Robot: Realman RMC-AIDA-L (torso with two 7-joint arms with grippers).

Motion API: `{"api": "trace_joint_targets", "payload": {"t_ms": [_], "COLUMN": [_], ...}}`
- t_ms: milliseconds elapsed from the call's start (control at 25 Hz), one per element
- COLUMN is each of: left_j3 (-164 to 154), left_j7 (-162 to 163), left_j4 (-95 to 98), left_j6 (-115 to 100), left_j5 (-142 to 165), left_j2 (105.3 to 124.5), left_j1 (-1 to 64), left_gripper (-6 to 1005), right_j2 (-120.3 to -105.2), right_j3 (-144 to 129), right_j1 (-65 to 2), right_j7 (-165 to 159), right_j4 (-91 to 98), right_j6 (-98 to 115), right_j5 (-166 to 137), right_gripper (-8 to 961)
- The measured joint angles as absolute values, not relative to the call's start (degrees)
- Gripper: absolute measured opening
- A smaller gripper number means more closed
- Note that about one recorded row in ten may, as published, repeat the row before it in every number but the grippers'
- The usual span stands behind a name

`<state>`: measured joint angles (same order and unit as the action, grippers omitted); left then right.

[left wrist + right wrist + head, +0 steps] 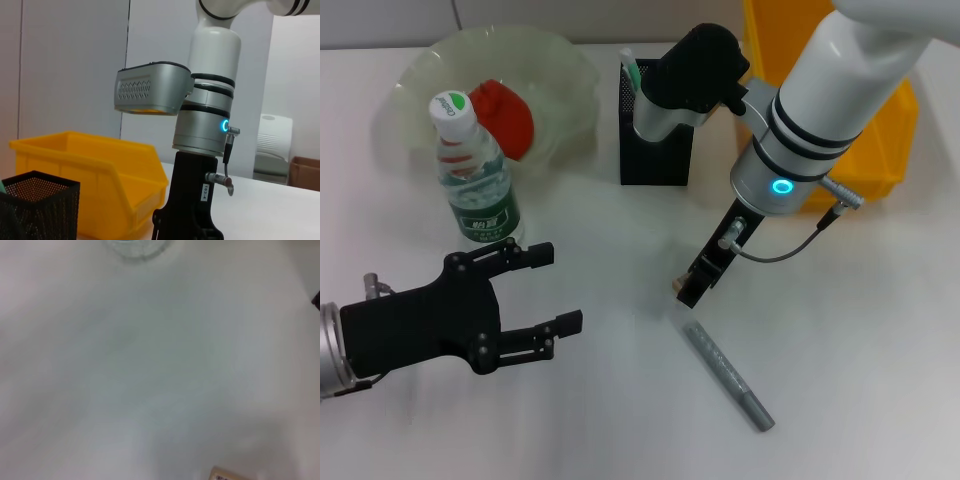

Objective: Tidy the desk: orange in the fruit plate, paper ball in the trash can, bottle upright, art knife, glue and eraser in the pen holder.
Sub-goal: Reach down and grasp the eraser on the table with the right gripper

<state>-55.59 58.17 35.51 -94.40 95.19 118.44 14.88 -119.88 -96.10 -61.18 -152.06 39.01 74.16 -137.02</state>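
Observation:
The orange (505, 118) lies in the pale-green fruit plate (565, 60) at the back left. In front of it the bottle (475, 185) stands upright. The mint-green art knife (632, 70) sticks out of the black mesh pen holder (655, 150). The grey glue (725, 375) lies flat on the table. My right gripper (695, 282) hangs low just above the glue's far end, with the beige eraser (677, 287) (227, 474) at its tip. My left gripper (545, 290) is open and empty, in front of the bottle. The yellow trash can (880, 150) stands at the back right. The paper ball is out of view.
The right arm's forearm (820, 90) reaches over the pen holder and the trash can. In the left wrist view the trash can (100, 175) and the pen holder (40, 200) stand beside the right arm (205, 125).

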Motion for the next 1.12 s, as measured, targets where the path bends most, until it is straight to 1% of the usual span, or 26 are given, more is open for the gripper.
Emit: {"api": "trace_joint_targets", "payload": {"t_ms": [120, 1120], "left_j3": [-55.74, -55.72], "left_j7": [57.85, 57.92], "left_j4": [35.5, 34.98], "left_j6": [-94.37, -94.4], "left_j5": [95.19, 95.19], "left_j2": [118.46, 118.48], "left_j1": [15.05, 15.65], "left_gripper": [819, 819], "right_j2": [-119.88, -119.89], "right_j3": [-96.51, -100.3], "right_j1": [-61.26, -61.48], "right_j7": [-152.05, -151.96], "right_j4": [39.08, 39.28], "right_j6": [74.16, 72.71], "right_j5": [-136.86, -135.61], "right_gripper": [655, 651]}}
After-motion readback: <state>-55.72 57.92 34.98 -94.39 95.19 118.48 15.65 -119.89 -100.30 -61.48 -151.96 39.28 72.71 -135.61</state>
